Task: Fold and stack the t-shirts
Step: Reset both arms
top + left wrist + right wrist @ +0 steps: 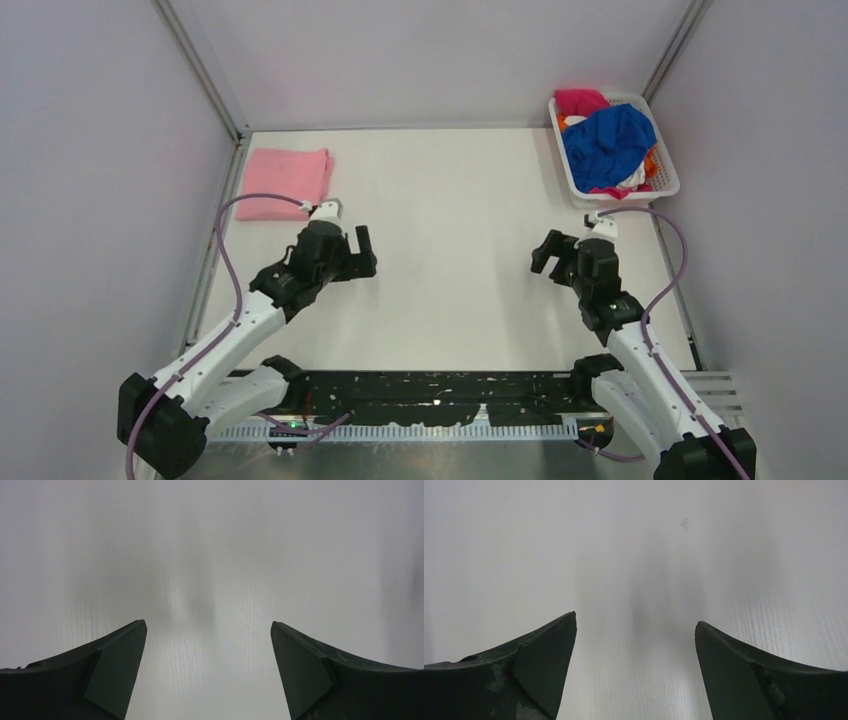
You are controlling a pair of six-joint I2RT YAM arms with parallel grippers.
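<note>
A light pink t-shirt (286,181) lies folded at the table's far left. A royal blue t-shirt (606,145) lies crumpled on top of a magenta one (580,101), with bits of orange (652,162) and white (633,180) cloth, in the white mesh basket (664,187) at the far right. My left gripper (362,250) is open and empty, just right of and nearer than the pink shirt; in its wrist view (209,630) only bare table shows. My right gripper (545,251) is open and empty, near and left of the basket, over bare table (636,625).
The white table (450,260) is enclosed by grey walls on three sides, with metal posts (200,70) at the far corners. A black base rail (430,395) runs along the near edge between the arms.
</note>
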